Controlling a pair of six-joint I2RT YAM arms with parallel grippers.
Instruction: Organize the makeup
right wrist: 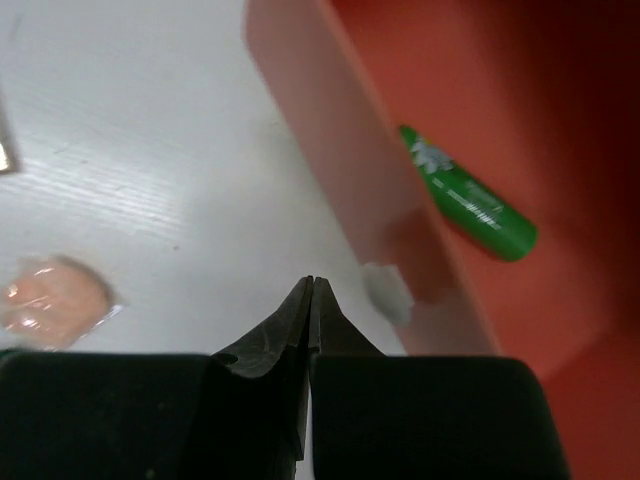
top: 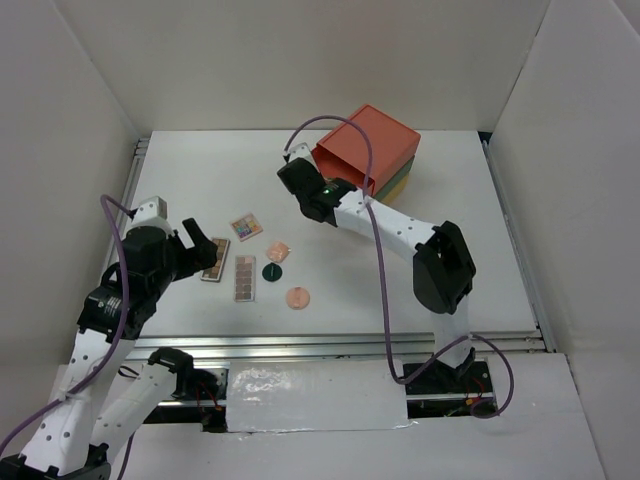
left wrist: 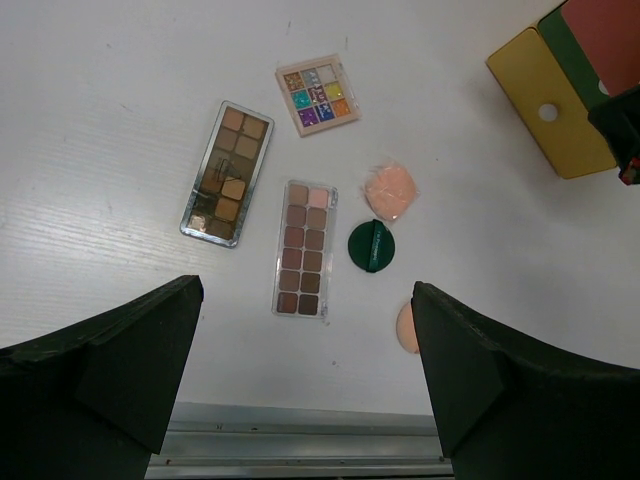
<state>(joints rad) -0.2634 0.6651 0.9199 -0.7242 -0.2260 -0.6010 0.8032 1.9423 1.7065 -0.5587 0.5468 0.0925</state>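
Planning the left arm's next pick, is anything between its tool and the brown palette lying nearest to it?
Nothing visible does. The open left tool hangs above the nearest brown palette, which lies flat and uncovered. The dark green compact sits close on one side, not touching.

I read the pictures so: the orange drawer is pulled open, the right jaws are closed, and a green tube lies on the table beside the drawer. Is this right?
Not quite. The green tube lies inside the orange drawer, not beside it; the right wrist view shows this. The rest holds: the drawer is open and the right jaws are closed.
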